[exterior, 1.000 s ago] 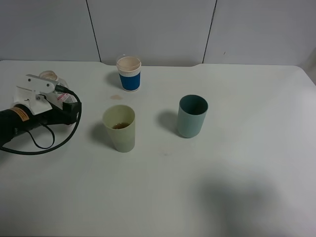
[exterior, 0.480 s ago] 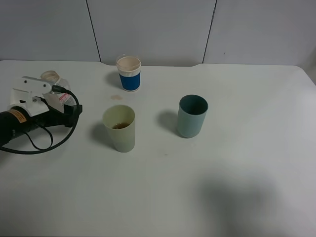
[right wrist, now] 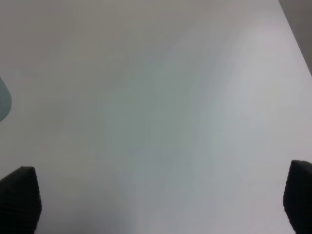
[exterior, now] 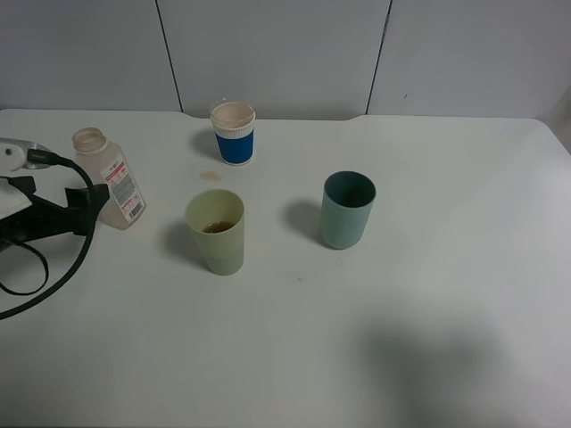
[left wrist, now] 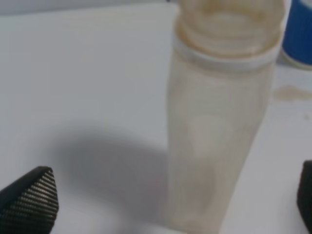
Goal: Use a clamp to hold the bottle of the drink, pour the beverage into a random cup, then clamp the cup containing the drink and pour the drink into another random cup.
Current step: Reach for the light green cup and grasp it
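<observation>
One bottle [exterior: 109, 178] and three cups stand on the white table [exterior: 428, 321]: a pale yellow-green tumbler [exterior: 215, 234] with a little brown beverage [exterior: 217, 226] at its bottom, a teal tumbler [exterior: 347, 209] at its 3 o'clock, and a short blue cup [exterior: 234, 133] at its 12 o'clock. The capless bottle stands upright at its 10 o'clock, just beyond the wide-spread jaws of the left gripper [left wrist: 168, 202], touching neither. The right gripper [right wrist: 160, 197] also has its jaws spread and holds nothing.
</observation>
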Controlling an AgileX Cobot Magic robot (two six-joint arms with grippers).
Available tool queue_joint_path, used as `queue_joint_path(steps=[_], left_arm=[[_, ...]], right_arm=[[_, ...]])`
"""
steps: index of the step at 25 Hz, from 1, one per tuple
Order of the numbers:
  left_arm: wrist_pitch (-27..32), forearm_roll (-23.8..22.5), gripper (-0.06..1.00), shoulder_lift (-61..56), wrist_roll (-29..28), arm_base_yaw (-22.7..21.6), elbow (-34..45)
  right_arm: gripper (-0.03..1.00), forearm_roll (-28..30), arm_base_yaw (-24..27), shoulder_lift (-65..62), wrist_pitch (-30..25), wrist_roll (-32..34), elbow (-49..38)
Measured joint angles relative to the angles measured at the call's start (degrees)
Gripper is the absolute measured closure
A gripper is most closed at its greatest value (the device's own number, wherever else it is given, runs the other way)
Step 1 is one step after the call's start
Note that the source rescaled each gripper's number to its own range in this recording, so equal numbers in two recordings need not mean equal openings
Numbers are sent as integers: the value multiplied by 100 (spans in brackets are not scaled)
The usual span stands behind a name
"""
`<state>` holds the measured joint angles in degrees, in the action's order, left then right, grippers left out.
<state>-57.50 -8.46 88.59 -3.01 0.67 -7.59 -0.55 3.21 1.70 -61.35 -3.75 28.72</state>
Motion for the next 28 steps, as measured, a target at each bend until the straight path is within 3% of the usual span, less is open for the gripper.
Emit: queue_joint_path(steps=[6, 12, 16, 18, 19, 21, 23, 28], left_arm=[[1112, 109, -5, -1297, -341, 0, 112], [1863, 337, -5, -2535, -753, 0, 110], [3384, 376, -5, -4004, -790, 0, -404], [3979, 386, -5, -4375, -790, 0, -728], [3979, 386, -5, -4375, -790, 0, -728], [5019, 406, -6, -4915, -714, 0, -1246], [5306, 406, -6, -5046, -655, 0, -1425], [6812, 417, -6, -5652, -315, 0, -2162]], right_arm=[[-3, 0, 0, 0, 0, 0, 0], [-3, 0, 0, 0, 0, 0, 0], [-3, 0, 0, 0, 0, 0, 0], [-3, 0, 0, 0, 0, 0, 0], [-3, 0, 0, 0, 0, 0, 0], [-3, 0, 0, 0, 0, 0, 0], [-3, 0, 0, 0, 0, 0, 0], [-3, 0, 0, 0, 0, 0, 0]])
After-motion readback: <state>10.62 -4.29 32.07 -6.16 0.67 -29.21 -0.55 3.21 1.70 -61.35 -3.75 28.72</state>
